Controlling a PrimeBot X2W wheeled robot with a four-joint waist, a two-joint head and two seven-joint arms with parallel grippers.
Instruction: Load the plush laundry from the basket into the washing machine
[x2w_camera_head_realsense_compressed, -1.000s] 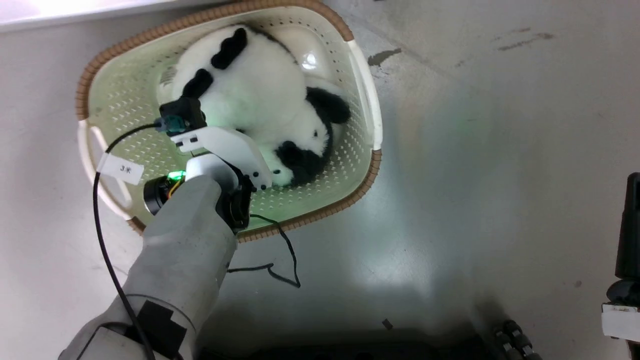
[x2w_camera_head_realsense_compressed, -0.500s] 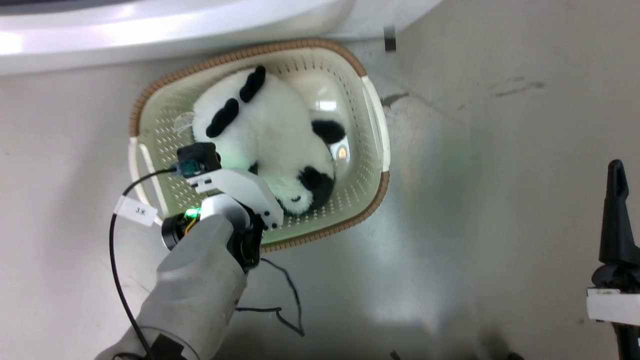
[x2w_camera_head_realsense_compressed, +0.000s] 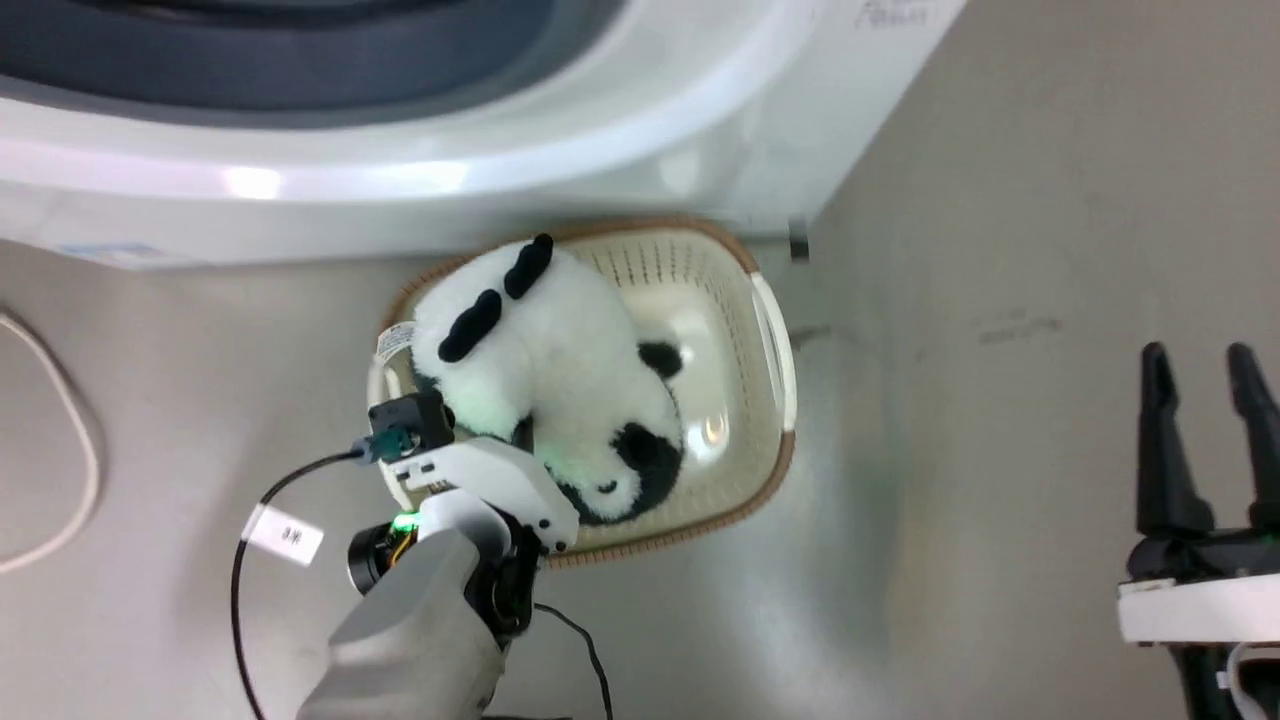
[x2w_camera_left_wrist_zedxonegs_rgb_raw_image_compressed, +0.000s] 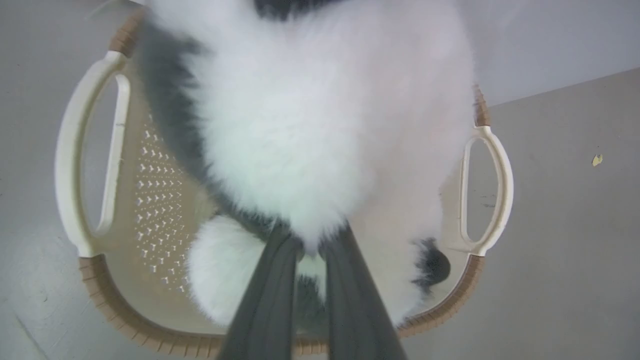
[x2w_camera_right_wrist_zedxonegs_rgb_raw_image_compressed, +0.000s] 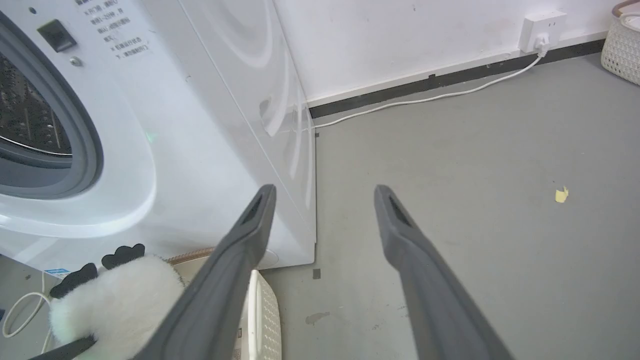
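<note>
On the grey floor (x2w_camera_right_wrist_zedxonegs_rgb_raw_image_compressed: 475, 165) by a white wall (x2w_camera_right_wrist_zedxonegs_rgb_raw_image_compressed: 400, 40), the washing machine (x2w_camera_right_wrist_zedxonegs_rgb_raw_image_compressed: 200, 125) stands beside the basket (x2w_camera_head_realsense_compressed: 775, 340). The left pincer (x2w_camera_left_wrist_zedxonegs_rgb_raw_image_compressed: 310, 242) grips the plush laundry (x2w_camera_left_wrist_zedxonegs_rgb_raw_image_compressed: 320, 125) above the basket; the right pincer (x2w_camera_right_wrist_zedxonegs_rgb_raw_image_compressed: 322, 189) hangs released, fingers apart.

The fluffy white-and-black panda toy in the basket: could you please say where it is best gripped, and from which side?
Grip the panda toy by its white body, from above: thick fur pinches well, and the cream perforated basket walls off the sides. The left claw is shut there.
</note>
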